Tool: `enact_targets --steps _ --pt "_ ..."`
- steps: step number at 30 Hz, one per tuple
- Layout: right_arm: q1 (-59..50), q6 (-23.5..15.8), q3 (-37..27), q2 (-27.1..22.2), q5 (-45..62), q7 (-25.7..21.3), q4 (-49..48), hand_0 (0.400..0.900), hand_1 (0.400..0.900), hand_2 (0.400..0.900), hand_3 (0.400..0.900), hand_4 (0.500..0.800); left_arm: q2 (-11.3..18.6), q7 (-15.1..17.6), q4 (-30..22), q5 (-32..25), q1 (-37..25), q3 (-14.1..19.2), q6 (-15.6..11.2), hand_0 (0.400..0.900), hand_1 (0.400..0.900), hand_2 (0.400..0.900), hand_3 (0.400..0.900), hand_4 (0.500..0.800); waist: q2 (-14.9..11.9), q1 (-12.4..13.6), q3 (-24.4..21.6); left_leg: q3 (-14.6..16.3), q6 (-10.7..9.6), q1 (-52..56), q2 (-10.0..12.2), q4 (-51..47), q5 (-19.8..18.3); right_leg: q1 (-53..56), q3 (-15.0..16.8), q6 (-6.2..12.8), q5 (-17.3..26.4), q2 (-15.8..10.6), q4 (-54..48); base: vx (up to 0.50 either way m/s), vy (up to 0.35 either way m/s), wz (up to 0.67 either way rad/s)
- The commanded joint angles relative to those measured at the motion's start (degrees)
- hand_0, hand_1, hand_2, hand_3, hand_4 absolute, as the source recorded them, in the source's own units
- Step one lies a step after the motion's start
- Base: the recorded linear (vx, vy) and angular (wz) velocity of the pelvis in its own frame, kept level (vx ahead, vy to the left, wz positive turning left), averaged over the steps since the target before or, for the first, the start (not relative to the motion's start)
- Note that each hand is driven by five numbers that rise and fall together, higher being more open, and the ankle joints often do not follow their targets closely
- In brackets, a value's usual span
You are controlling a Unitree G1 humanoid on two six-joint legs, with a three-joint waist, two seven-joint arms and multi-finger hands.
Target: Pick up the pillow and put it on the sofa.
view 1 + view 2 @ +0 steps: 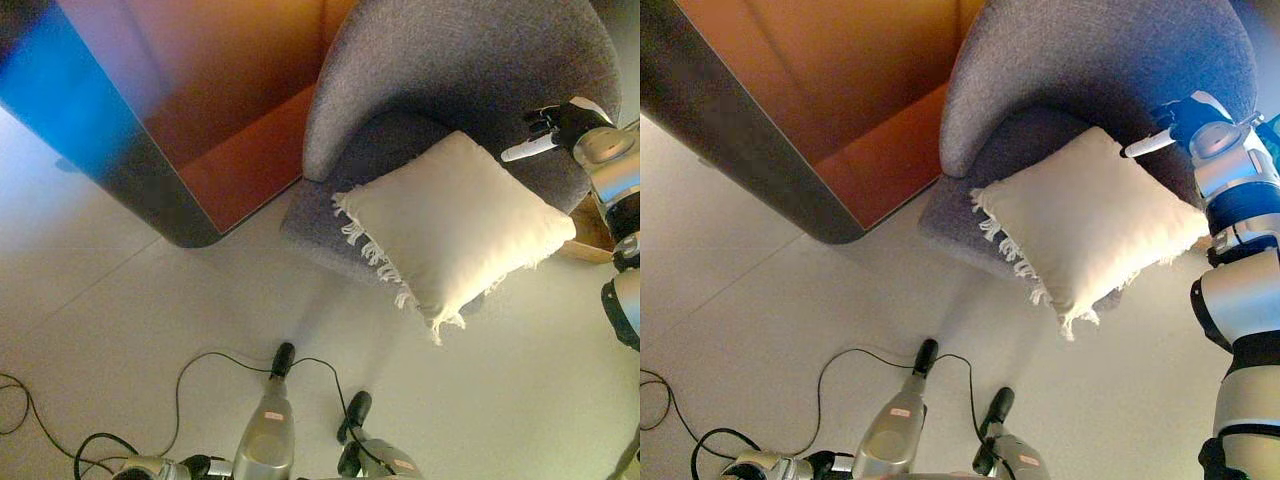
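In the left eye view we see the cream pillow [455, 228] lying on the seat of the grey armchair [470, 70], which serves here as the sofa; its fringed corner hangs over the front edge of the seat toward the pale floor [150, 330]. Our right hand [553, 130] is at the pillow's far corner, just above it, with a white-tipped finger held out straight and nothing gripped. Our left hand shows at the bottom edge of the left eye view. We judge the placing nearly done, so the good move now is to lift the right hand clear without dragging the cloth, and perhaps nudge the pillow deeper so it does not slide off. In the right eye view the pillow [1085, 220] looks soft and plump, square, with a ragged fringe along its lower-left edge; it lies tilted like a diamond, most of it resting on the seat cushion. The right hand [1175, 125] reads as relaxed and open, close to the corner; whether it touches we cannot tell. A brown wooden cabinet [870, 90] stands to the armchair's left.
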Motion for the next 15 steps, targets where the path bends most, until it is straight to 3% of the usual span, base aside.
enact_targets --steps 1,7,11,15 --pt "-8.42 -4.02 5.26 -7.38 -2.0 -0.33 -0.63 0.9 0.9 0.9 0.9 0.8 1.26 -3.36 2.52 0.37 4.07 -3.34 -0.14 0.9 0.9 0.9 0.9 0.8 -0.28 -1.53 -3.62 4.67 1.03 4.3 -0.98 -0.45 -8.78 -1.54 1.11 1.61 0.41 -0.61 0.97 -0.02 -0.001 -0.08" --pt "-2.43 -8.67 0.0 -6.94 4.95 0.94 -3.6 0.9 0.9 0.9 0.9 0.8 0.59 -3.54 2.33 -1.0 3.97 -3.06 -0.39 0.9 0.9 0.9 0.9 0.8 0.05 -2.65 -4.92 5.65 0.95 5.38 -1.09 -0.45 -9.07 -0.87 1.35 1.98 0.7 -0.94 0.59 -0.03 0.007 -0.08" --pt "6.25 -9.59 -8.38 -5.67 11.34 1.71 -6.77 0.9 0.9 0.9 0.9 0.8 -0.52 -3.7 2.54 -1.47 3.94 -2.7 -1.72 0.9 0.9 0.9 0.9 0.8 0.96 -3.88 -6.06 6.18 1.02 6.29 -1.39 -0.45 -9.31 -0.36 1.76 2.24 0.65 -1.24 0.64 -0.04 0.037 -0.09" --pt "23.88 -10.88 -19.92 -2.77 10.8 1.41 -10.6 0.9 0.9 0.9 0.9 0.8 -1.59 -4.78 2.69 -2.76 4.34 -1.88 -2.18 0.9 0.9 0.9 0.9 0.8 2.27 -6.1 -7.71 7.24 1.2 8.32 -1.55 -0.45 -9.6 1.23 2.49 2.73 0.81 -1.71 0.56 -0.02 0.038 -0.16"
